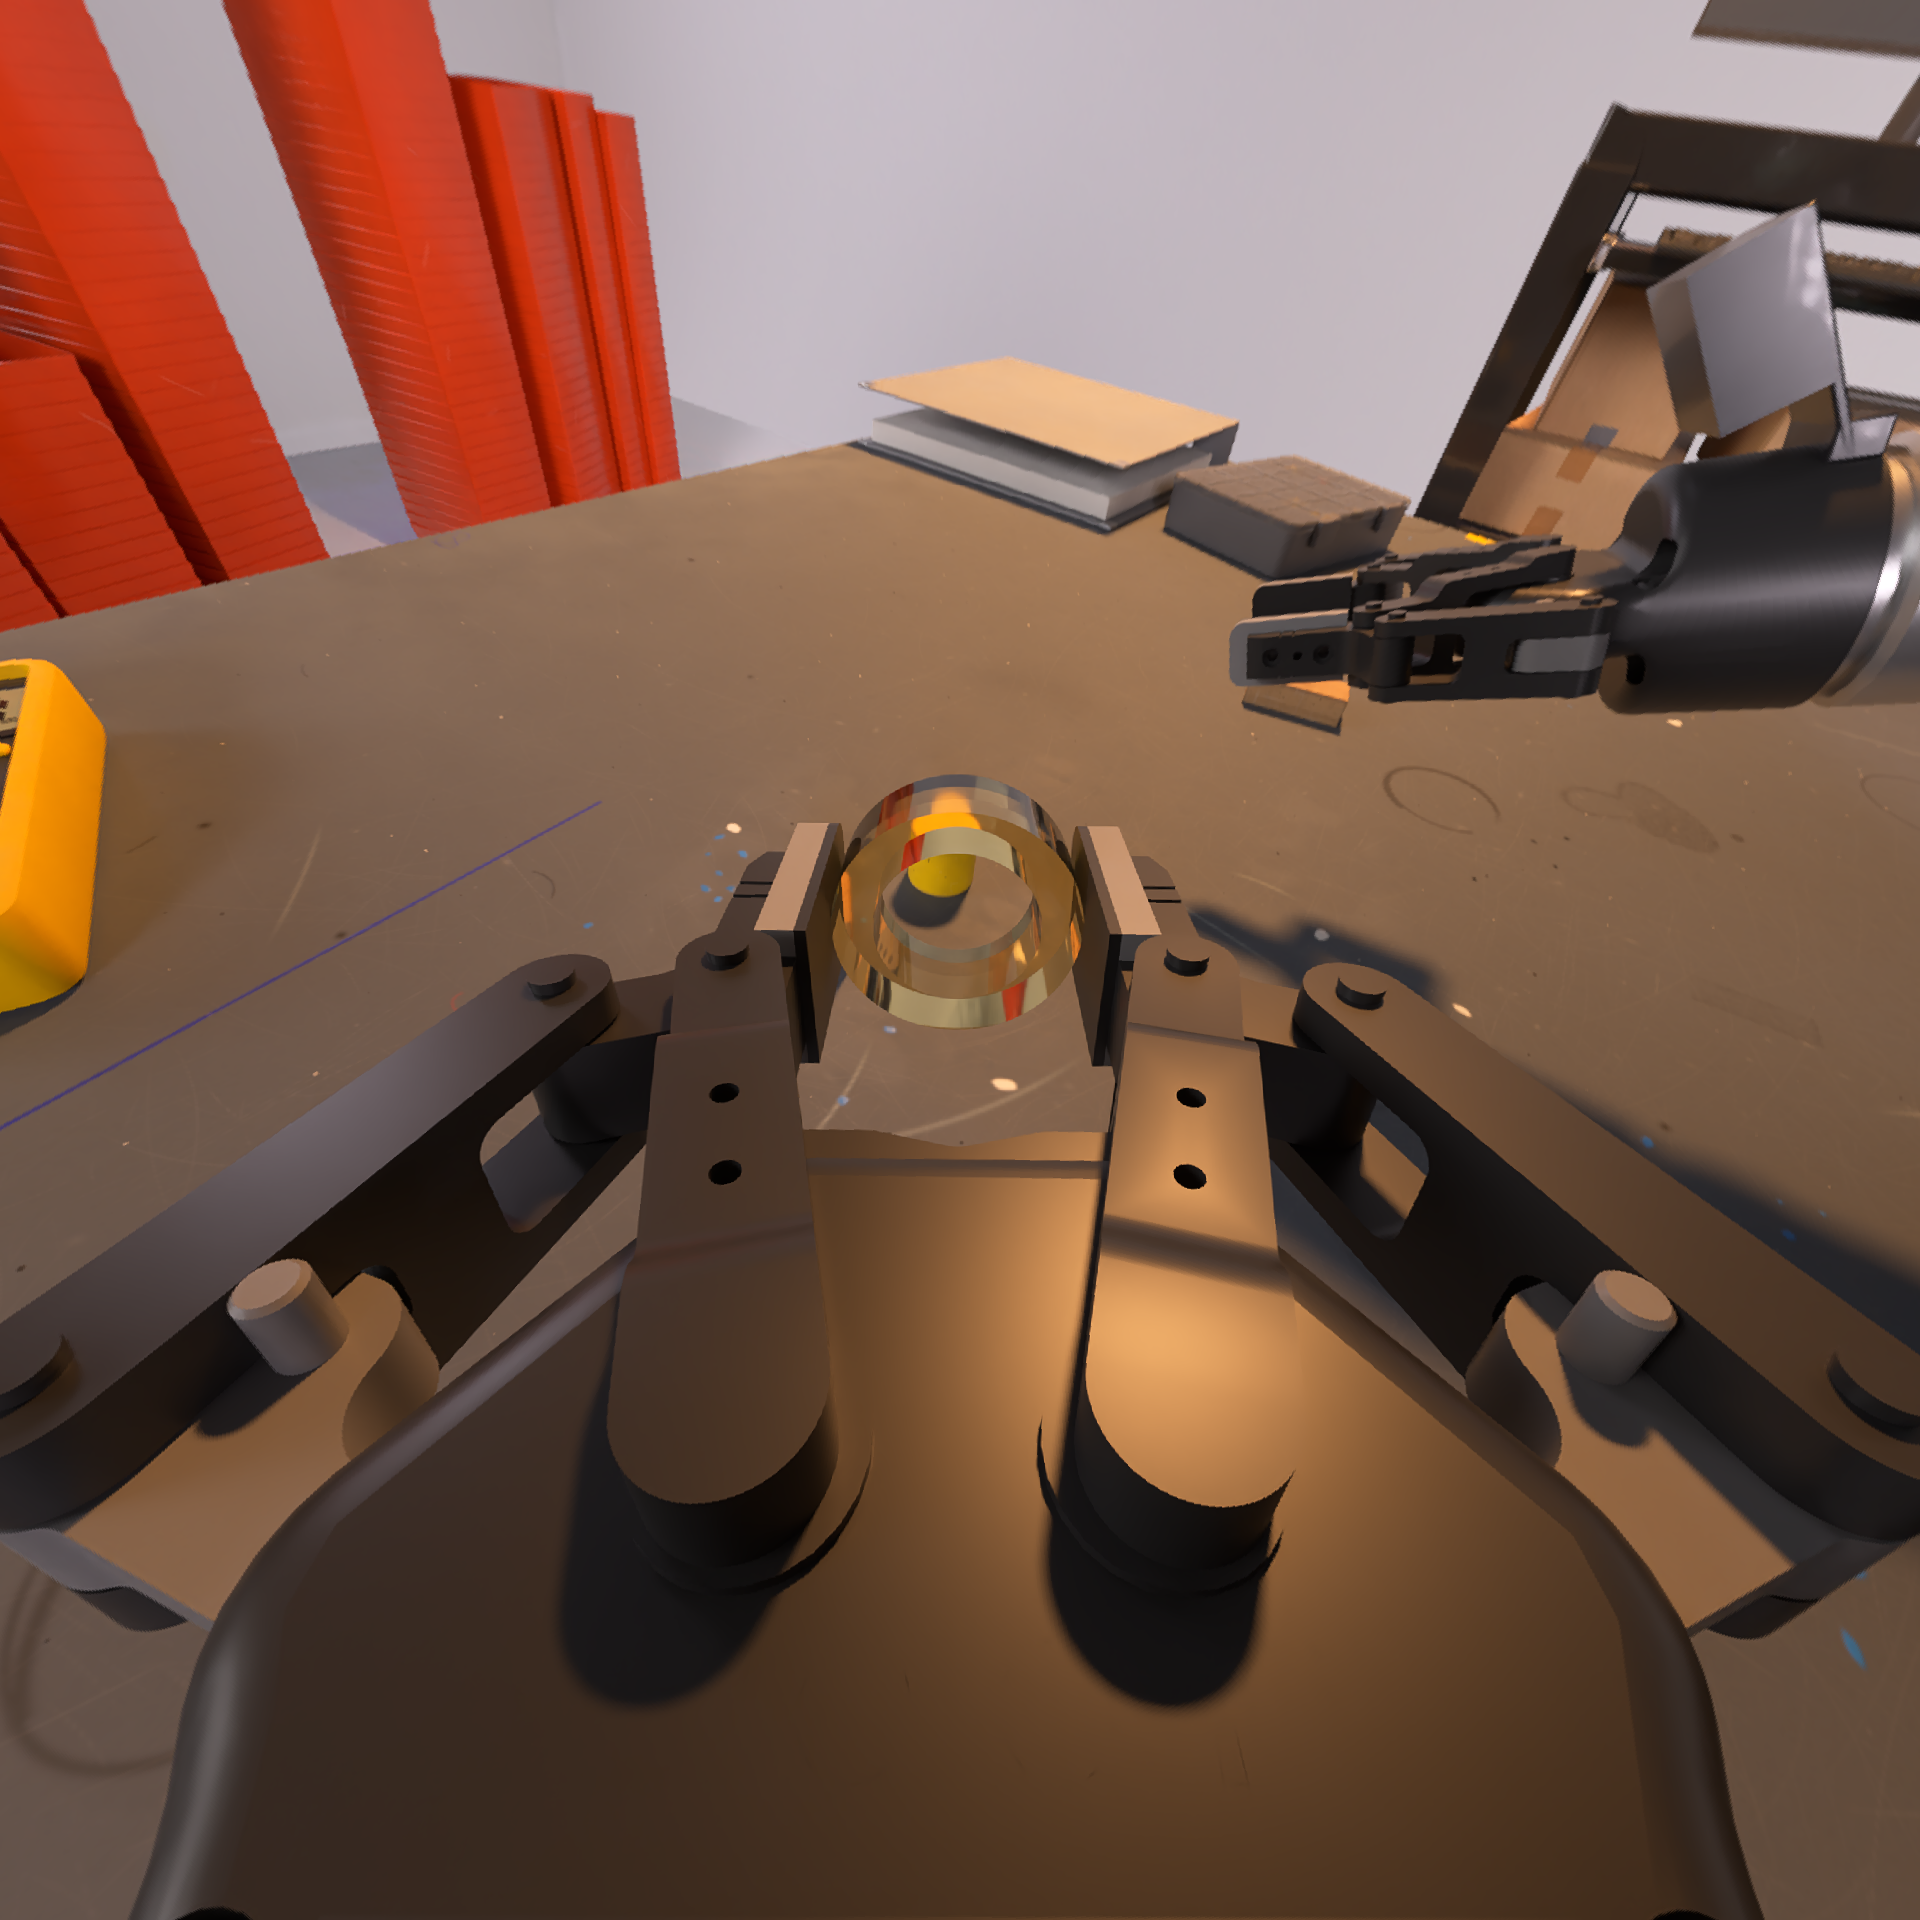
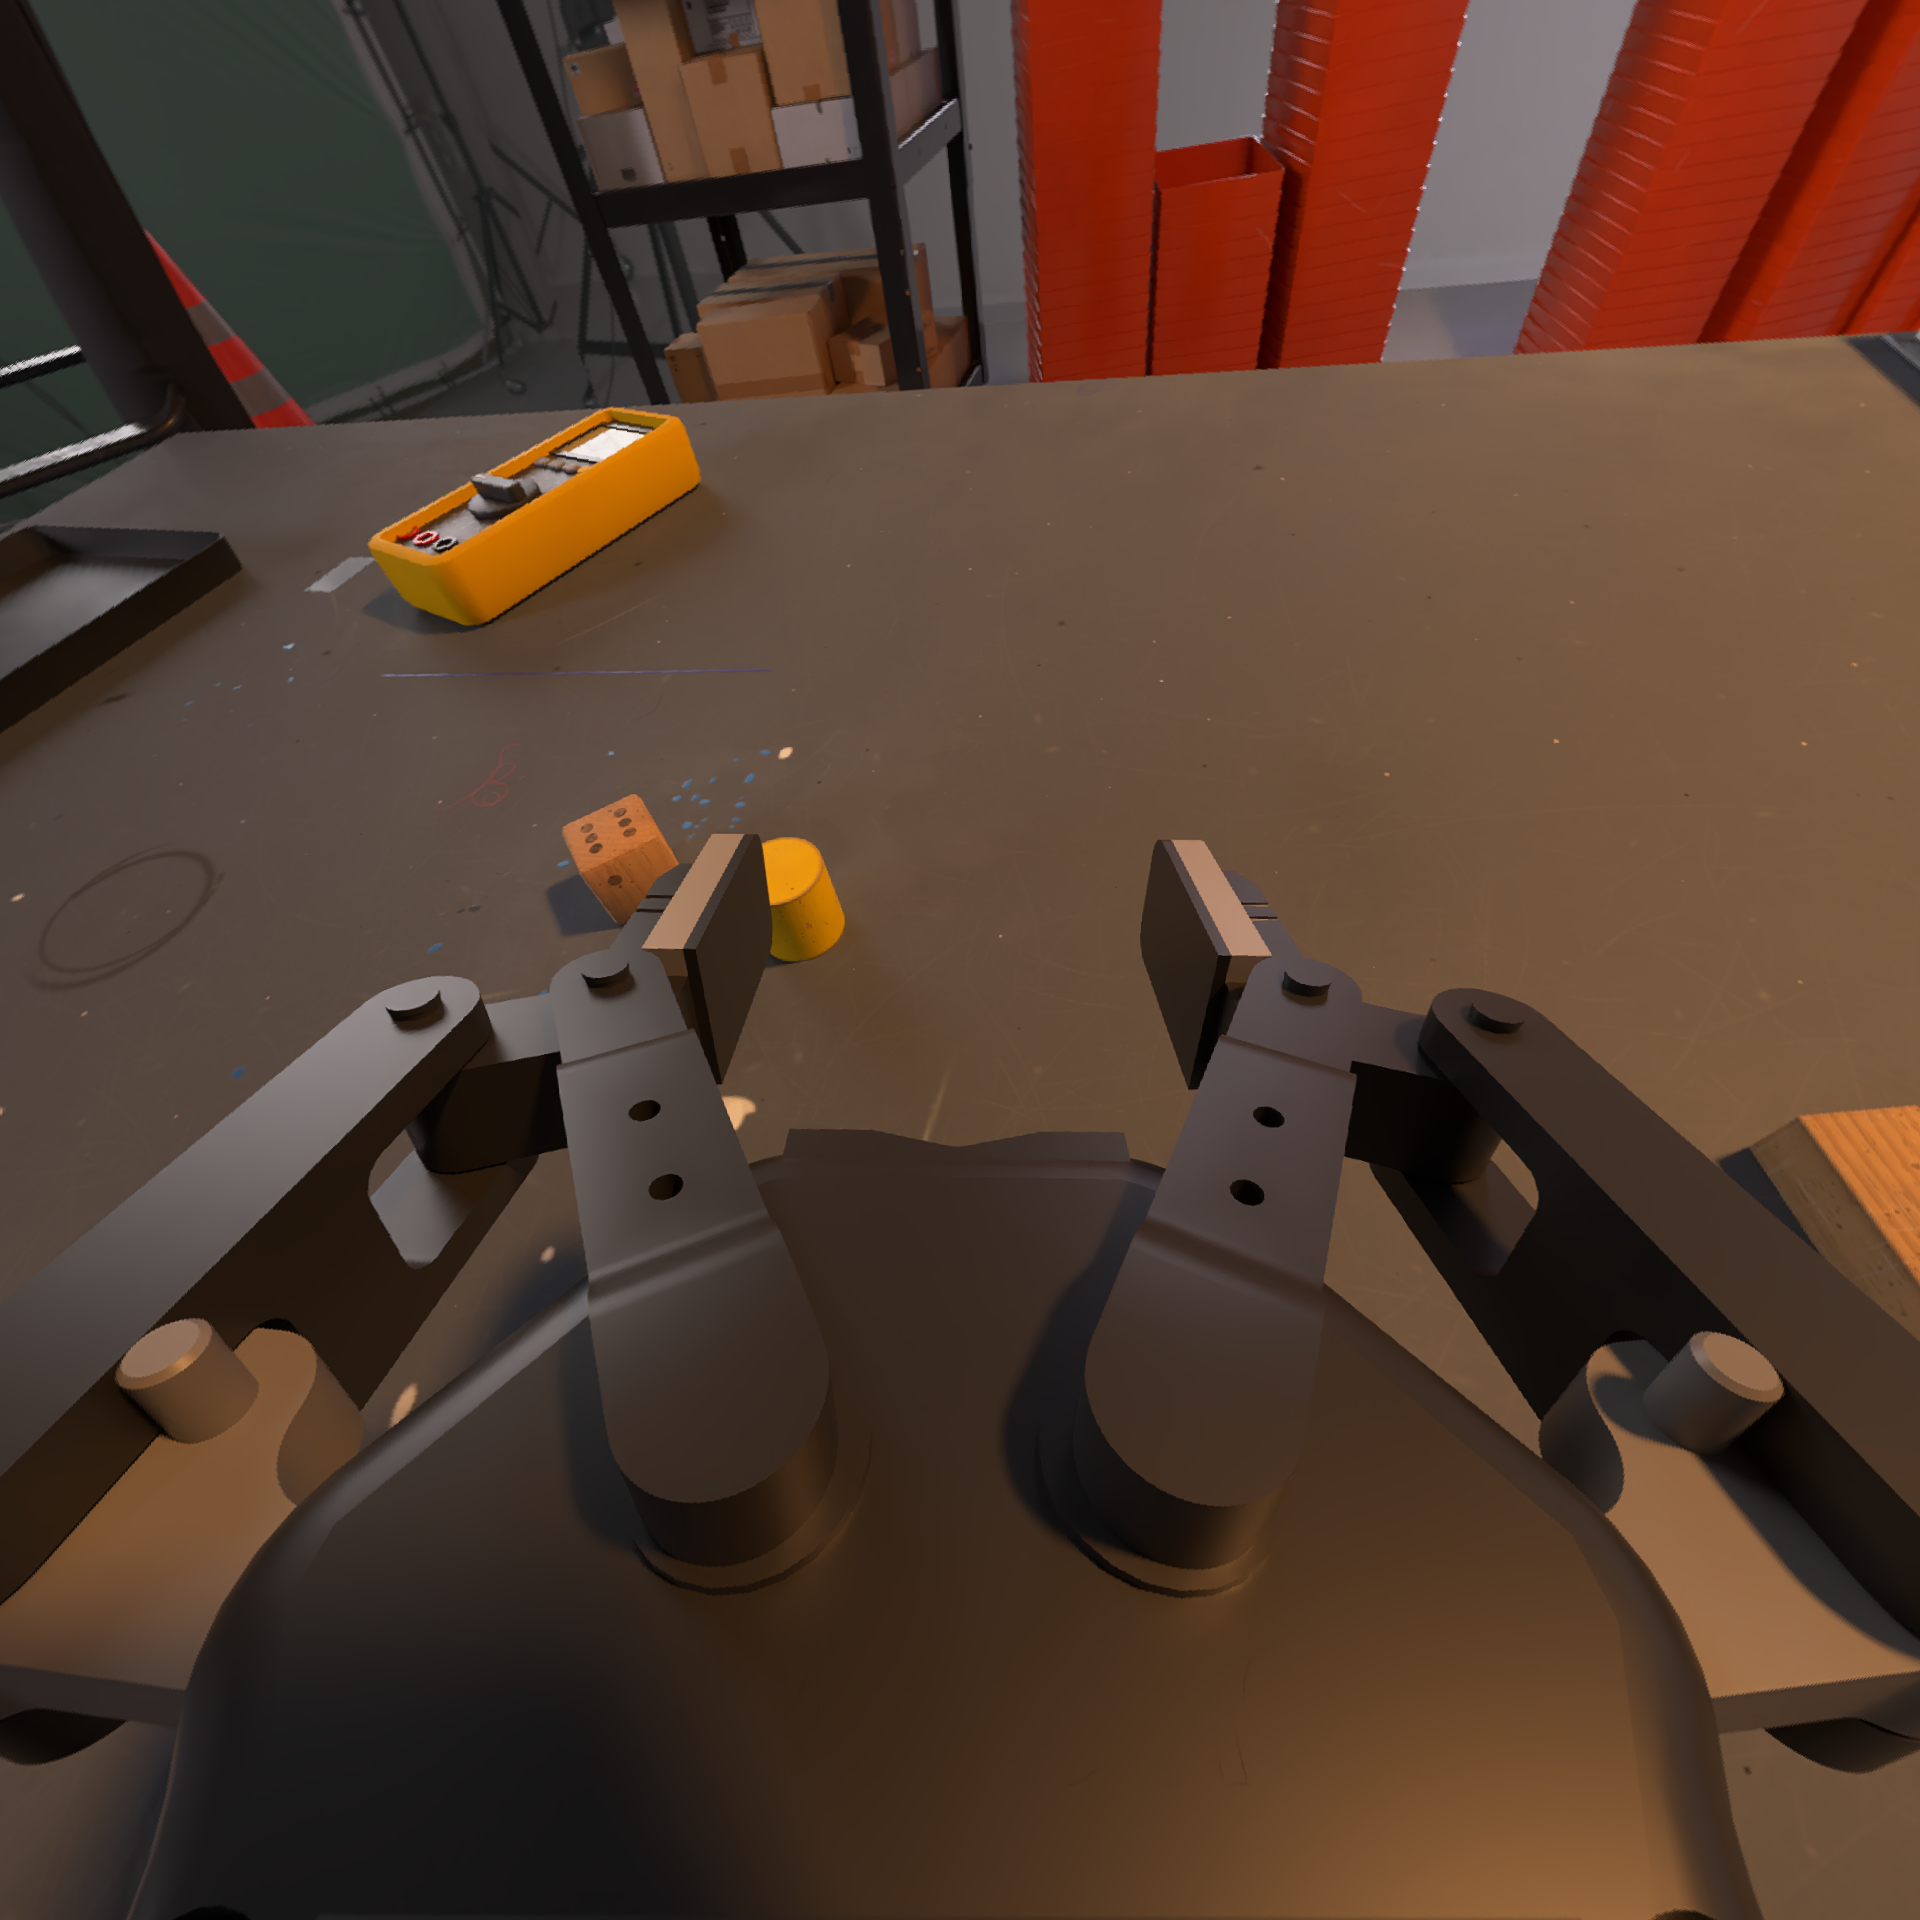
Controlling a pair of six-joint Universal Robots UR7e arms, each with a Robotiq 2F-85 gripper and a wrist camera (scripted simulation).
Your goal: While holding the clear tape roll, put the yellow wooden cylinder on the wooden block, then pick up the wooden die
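Note:
My left gripper [image 1: 954, 883] is shut on the clear tape roll [image 1: 954, 977] and holds it above the table. Through the roll's hole I see the yellow wooden cylinder [image 1: 940, 868] standing on the table beyond. My right gripper [image 2: 961, 914] is open and empty above the table; it also shows at the right of the left wrist view [image 1: 1294, 649]. In the right wrist view the yellow cylinder [image 2: 805, 904] stands just past the left finger [image 2: 717, 914], with the wooden die [image 2: 618, 852] to its left. The wooden block [image 2: 1860, 1174] lies at the right edge; part of it [image 1: 1299, 698] shows under the right gripper.
A yellow meter [image 2: 540, 509] lies at the far left of the table; it also shows in the left wrist view [image 1: 42, 831]. A dark tray [image 2: 104, 592] sits at the left edge. A flat box [image 1: 1049, 436] and a grey case [image 1: 1283, 509] lie at the far side. Red stacks [image 1: 447, 291] and shelving [image 2: 769, 187] stand beyond the table.

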